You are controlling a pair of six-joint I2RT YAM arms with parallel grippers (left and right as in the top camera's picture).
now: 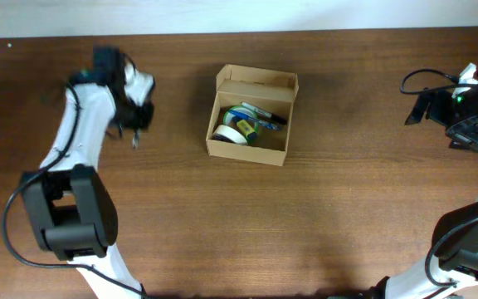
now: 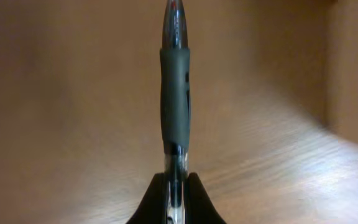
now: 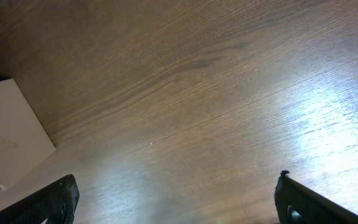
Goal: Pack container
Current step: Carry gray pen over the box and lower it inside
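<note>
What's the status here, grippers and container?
Left gripper shut on pen, left of container. Right gripper open, empty. Container lid open, partly filled. Nothing between pen and container.

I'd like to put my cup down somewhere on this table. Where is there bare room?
The widest bare stretch of table lies on the robot's side of the box. It is also bare between the box and the right gripper, and between the box and the left gripper, which holds a pen. Inside the box is crowded.
</note>
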